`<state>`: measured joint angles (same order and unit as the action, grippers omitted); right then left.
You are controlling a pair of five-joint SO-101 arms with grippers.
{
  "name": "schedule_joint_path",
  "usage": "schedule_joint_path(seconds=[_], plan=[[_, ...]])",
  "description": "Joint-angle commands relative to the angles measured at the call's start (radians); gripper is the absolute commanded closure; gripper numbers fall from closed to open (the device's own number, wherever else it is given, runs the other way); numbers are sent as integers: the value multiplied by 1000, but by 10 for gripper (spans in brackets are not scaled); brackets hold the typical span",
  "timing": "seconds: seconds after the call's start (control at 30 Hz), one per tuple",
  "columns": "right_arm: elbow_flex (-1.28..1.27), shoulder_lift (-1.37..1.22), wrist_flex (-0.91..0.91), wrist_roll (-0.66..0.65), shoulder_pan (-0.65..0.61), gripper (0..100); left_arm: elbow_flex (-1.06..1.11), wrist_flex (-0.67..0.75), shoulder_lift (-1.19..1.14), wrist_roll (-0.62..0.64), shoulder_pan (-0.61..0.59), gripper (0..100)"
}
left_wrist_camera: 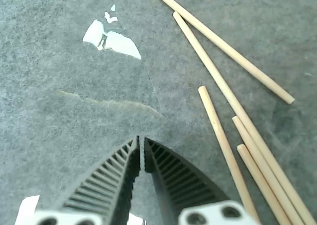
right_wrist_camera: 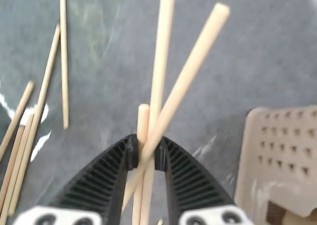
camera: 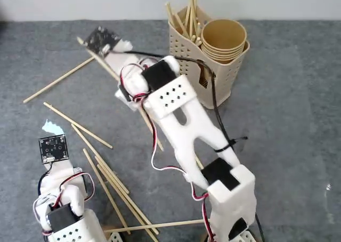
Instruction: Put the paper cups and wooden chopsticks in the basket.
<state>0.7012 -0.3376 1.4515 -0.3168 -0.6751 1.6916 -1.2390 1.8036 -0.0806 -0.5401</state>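
Note:
A beige perforated basket (camera: 187, 61) stands at the back of the grey mat. It holds a stack of paper cups (camera: 224, 37) and several upright wooden chopsticks (camera: 187, 15). My right gripper (right_wrist_camera: 145, 153) is shut on a few chopsticks (right_wrist_camera: 159, 91) that stick out ahead of the jaws, left of the basket (right_wrist_camera: 282, 155). In the high view that arm reaches to the back left, and a held chopstick (camera: 98, 58) pokes out there. My left gripper (left_wrist_camera: 141, 145) is shut with nothing in it, low over the mat at the front left. Several loose chopsticks (left_wrist_camera: 233, 116) lie beside it.
More loose chopsticks lie on the mat: a bunch (camera: 109, 175) at the front left, one (camera: 77, 124) above them, one (camera: 56, 82) far left, one (camera: 154, 226) along the front edge. A pale shiny patch (left_wrist_camera: 111, 39) marks the mat ahead of the left gripper.

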Motion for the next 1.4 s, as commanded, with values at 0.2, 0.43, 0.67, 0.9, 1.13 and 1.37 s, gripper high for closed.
schedule_joint_path(seconds=[0.2, 0.43, 0.67, 0.9, 1.13, 1.37], plan=[[12, 163, -259, -2, 44, 991, -8, -3, 17, -3, 5, 986], [12, 232, -397, 0, 65, 991, -8, -3, 17, -3, 5, 986], [5, 226, -647, -3, 159, 991, -8, -3, 17, -3, 5, 986], [11, 137, -874, -8, 275, 991, -8, -3, 17, -3, 5, 986], [11, 39, -898, -3, 351, 991, -8, -3, 17, -3, 5, 986], [14, -8, -820, -3, 367, 873, -8, -3, 17, -3, 5, 986]])
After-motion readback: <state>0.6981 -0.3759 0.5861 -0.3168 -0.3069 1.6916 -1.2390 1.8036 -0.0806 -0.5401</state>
